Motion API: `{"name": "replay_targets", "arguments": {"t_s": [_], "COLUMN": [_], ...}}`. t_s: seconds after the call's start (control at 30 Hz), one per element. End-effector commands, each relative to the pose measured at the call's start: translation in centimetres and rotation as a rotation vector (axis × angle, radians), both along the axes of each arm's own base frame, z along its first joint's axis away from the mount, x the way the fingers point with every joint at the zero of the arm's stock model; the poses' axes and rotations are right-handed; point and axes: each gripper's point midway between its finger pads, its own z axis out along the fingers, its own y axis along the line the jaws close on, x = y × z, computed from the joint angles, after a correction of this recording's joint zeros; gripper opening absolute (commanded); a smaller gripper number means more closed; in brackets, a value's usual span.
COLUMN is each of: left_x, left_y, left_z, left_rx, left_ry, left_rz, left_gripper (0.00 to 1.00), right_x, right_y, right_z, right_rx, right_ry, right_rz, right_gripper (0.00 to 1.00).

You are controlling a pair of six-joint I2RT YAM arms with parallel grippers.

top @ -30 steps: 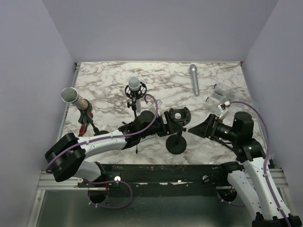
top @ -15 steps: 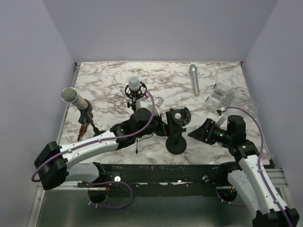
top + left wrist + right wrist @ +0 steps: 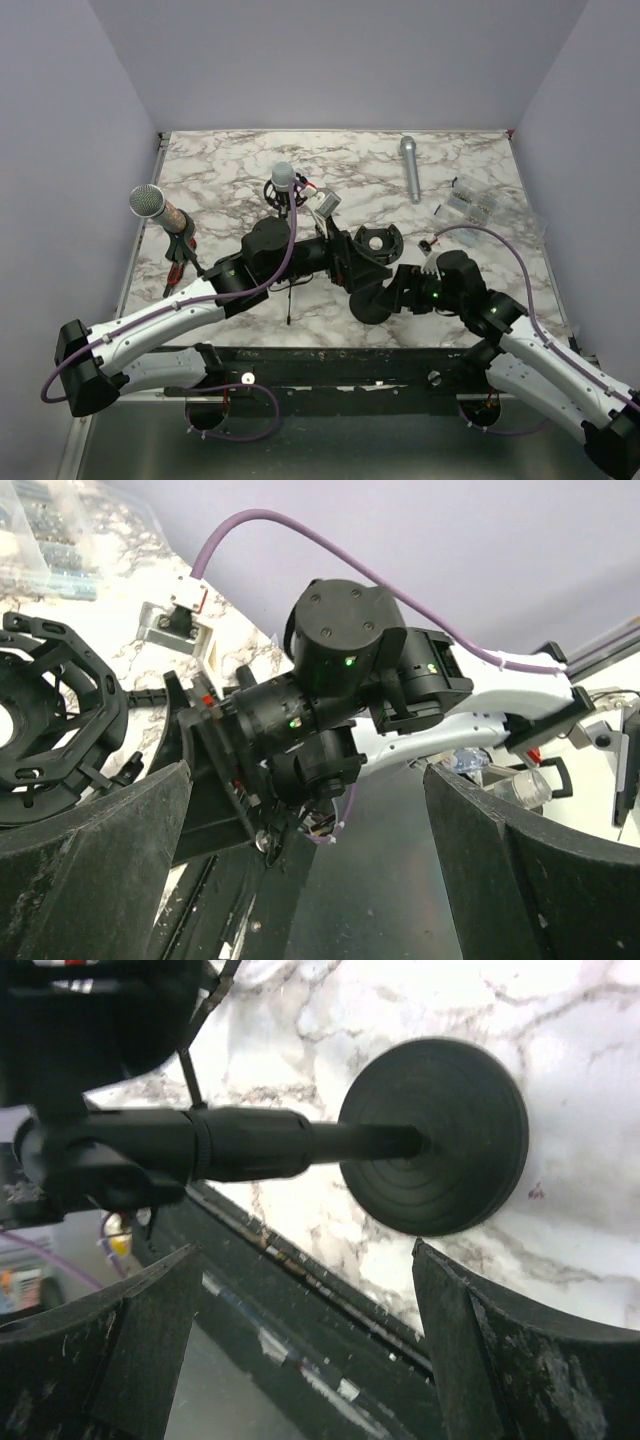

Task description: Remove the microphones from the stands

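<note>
On the marble table, at the far left, a mesh-headed microphone is held tilted in a clip stand. To its right, a 2nd microphone is seated upright in a small tripod mount. The left gripper is placed just beside the ring mount of the black stand, its 2 fingers spread wide with nothing between them. A pale surface is seen through the ring. The stand's round base is set near the table's front edge. The right gripper is held low beside it, jaws parted, and the pole is framed between them, untouched. A 3rd microphone is laid flat near the back edge, well apart from every stand. Clear packets are seen at the right.
</note>
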Motion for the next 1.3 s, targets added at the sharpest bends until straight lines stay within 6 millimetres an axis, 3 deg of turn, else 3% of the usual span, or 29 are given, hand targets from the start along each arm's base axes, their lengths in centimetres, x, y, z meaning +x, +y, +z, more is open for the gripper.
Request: {"name": "replay_targets", "arguments": {"t_s": [0.0,0.13,0.23,0.4,0.57,0.73,0.87,1.03,1.17,1.27], "left_x": [-1.5,-1.4,-1.1,-0.7,0.2,1.6,2.3,2.9,3.2,3.1], "left_y": [1.2,2.7,4.1,6.7,10.0,13.1,15.0,16.5,17.4,18.3], "left_z": [2.5,3.9,4.6,5.7,7.2,6.9,6.4,5.5,4.7,4.7], "left_rx": [-0.028,-0.034,-0.006,0.035,0.129,0.251,0.291,0.318,0.349,0.356], "left_ry": [-0.090,-0.141,-0.189,-0.277,-0.345,-0.367,-0.378,-0.366,-0.349,-0.335], "left_rz": [-0.043,0.004,0.053,0.136,0.251,0.379,0.462,0.528,0.569,0.598], "left_gripper": [0.98,0.98,0.98,0.98,0.98,0.99,0.99,0.99,0.99,0.99], "right_x": [3.6,4.2,4.6,5.5,5.4,4.1,3.4,4.4,6.2,7.4], "right_y": [0.6,2.2,2.2,1.8,1.5,0.1,-0.8,-1.4,0.6,3.8], "right_z": [1.3,2.3,2.8,2.3,4.4,6.2,9.6,14.7,19.3,21.8], "right_rx": [-0.085,-0.178,-0.213,-0.205,-0.197,-0.198,-0.130,-0.124,-0.177,-0.204], "right_ry": [-0.171,-0.341,-0.415,-0.461,-0.472,-0.419,-0.449,-0.532,-0.625,-0.656], "right_rz": [-0.112,-0.136,-0.195,-0.254,-0.252,-0.258,-0.266,-0.309,-0.270,-0.184], "right_gripper": [0.87,0.88,0.90,0.92,0.97,1.00,1.00,1.00,1.00,1.00]}}
